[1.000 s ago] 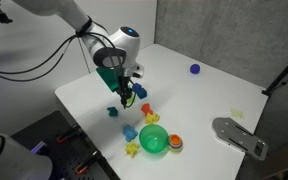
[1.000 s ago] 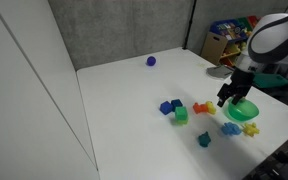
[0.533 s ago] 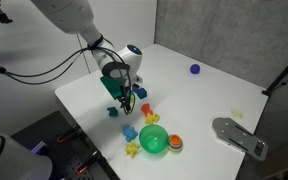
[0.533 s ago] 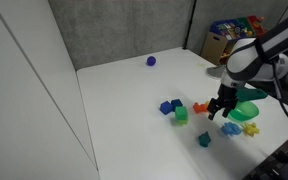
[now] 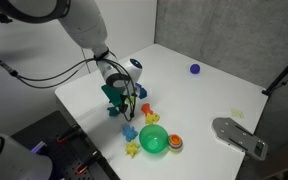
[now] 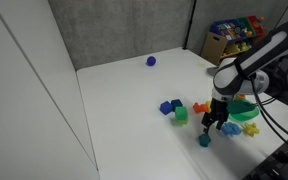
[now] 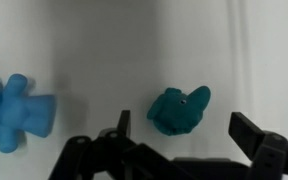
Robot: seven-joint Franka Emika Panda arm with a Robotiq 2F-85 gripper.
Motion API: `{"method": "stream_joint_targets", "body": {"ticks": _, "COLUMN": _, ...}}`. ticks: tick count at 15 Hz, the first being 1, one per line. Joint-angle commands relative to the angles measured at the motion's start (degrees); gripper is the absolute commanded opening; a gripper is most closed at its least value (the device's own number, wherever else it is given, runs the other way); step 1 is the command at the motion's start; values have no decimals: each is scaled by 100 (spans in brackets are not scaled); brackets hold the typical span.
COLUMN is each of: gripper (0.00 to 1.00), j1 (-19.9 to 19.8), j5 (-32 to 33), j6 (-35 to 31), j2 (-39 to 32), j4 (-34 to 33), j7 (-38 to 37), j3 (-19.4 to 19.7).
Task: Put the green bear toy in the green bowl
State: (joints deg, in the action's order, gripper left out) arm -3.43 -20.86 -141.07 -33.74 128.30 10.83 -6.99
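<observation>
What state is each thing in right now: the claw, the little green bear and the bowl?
gripper: open, holding nothing, low over the table.
green bear toy: lying on the table, not gripped.
green bowl: upright on the table, looks empty.

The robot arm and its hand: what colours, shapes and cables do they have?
The arm is white, with thick rounded links. Thin black cables hang along it. A teal part sits at the wrist. The hand is black; the wrist view shows its dark, angular fingers.
</observation>
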Motion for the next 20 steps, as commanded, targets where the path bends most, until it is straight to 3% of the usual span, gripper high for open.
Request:
{"method": "stream_joint_targets", "body": {"ticks": 1, "gripper": 100, "j1": -254, "j5": -81, "j6": -70, "j2": -428, "j4": -305, "j7": 374, "j3": -281}}
{"method": "stream_joint_targets", "body": {"ticks": 2, "gripper": 100, "j1": -283, "j5": -67, "j6": -71, "j2": -517, "j4": -354, "j7": 404, "j3": -322}}
{"method": "stream_joint_targets", "body": {"ticks": 3, "gripper": 92, "j1": -314, "j5": -52, "j6": -67, "j2": -600, "j4": -399, "j7": 453, "j3": -364}}
{"method": "stream_joint_targets", "body": {"ticks": 4, "gripper": 75, "j1": -328, "j5": -33, "j6": -79, "j2": -666, "j4": -437, "j7": 491, "j3": -392}}
{"method": "stream_joint_targets", "body": {"ticks": 6, "gripper": 56, "j1": -344, "j5": 16, "j6": -83, "j2": -774, "j4": -499, "j7": 551, "j3": -433}}
{"method": "stream_joint_targets", "body": {"ticks": 12, "gripper": 12, "j1": -405, "j5": 73, "j6": -12, "j2": -514, "j4": -434, "j7": 590, "j3": -421}}
{"method": "stream_joint_targets", "body": {"ticks": 15, "gripper": 6, "j1": -492, "j5": 73, "j6": 165, "j2": -188, "j4": -372, "j7": 526, "j3": -348}}
{"method": "stream_joint_targets", "body": {"ticks": 20, "gripper": 7, "j1": -630, "j5": 109, "j6": 497, "j2": 488, "j4": -366, "j7": 379, "j3": 23}}
